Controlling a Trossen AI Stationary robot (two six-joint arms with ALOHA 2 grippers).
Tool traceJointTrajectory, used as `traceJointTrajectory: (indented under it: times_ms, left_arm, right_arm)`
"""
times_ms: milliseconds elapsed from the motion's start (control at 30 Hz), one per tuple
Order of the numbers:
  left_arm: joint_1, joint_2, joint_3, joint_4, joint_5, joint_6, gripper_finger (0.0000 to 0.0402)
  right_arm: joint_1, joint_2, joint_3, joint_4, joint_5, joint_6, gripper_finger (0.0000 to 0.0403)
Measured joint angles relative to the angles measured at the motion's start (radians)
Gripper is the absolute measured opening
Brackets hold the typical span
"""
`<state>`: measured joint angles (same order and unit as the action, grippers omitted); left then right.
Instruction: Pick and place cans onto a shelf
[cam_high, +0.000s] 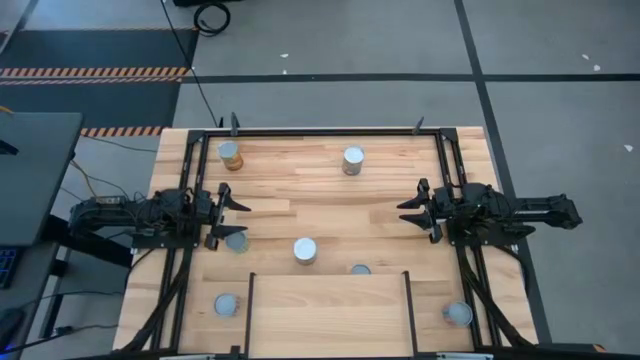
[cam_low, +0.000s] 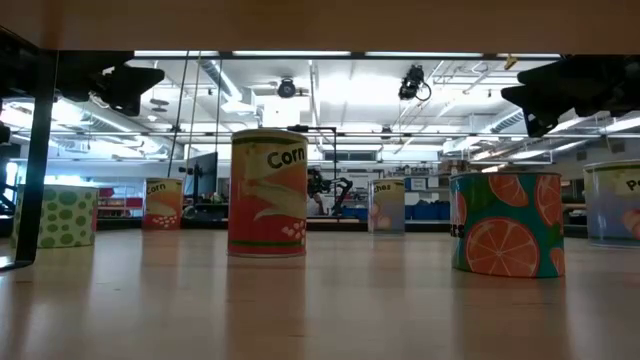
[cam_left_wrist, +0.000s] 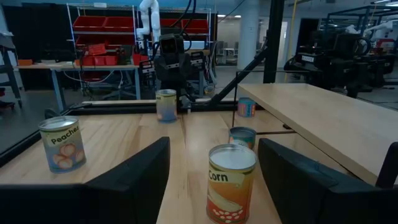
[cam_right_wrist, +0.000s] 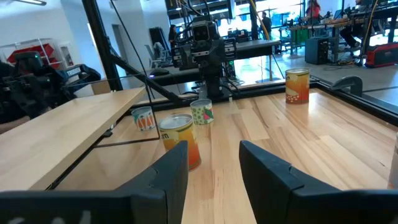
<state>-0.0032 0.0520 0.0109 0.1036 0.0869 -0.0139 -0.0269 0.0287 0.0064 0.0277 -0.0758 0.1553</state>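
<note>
Cans, among them the corn can (cam_high: 305, 250), stand on the table (cam_high: 300, 190); shelf (cam_high: 328, 312) bare. Left gripper (cam_high: 236, 214) and right gripper (cam_high: 404, 215) hover, jaws partly open, holding nothing.

A wooden table (cam_high: 390, 190) stands on a grey floor (cam_high: 330, 40) crossed by dark lines. Striped hazard tape (cam_high: 95, 72) runs along the floor at upper left, near a coiled black cable (cam_high: 211, 16). Red bins (cam_left_wrist: 99, 25) fill a rack beyond the table.

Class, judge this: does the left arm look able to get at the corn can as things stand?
Probably yes: the left gripper is open and faces the corn can across bare tabletop, with nothing between them.
</note>
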Motion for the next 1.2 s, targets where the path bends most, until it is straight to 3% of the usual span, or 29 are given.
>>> traceJointTrajectory:
  times_ms: [1200]
  left_arm:
    - [0.000, 0.000, 0.000, 0.000, 0.000, 0.000, 0.0249]
  right_arm:
    - [0.000, 0.000, 0.000, 0.018, -0.001, 0.022, 0.0151]
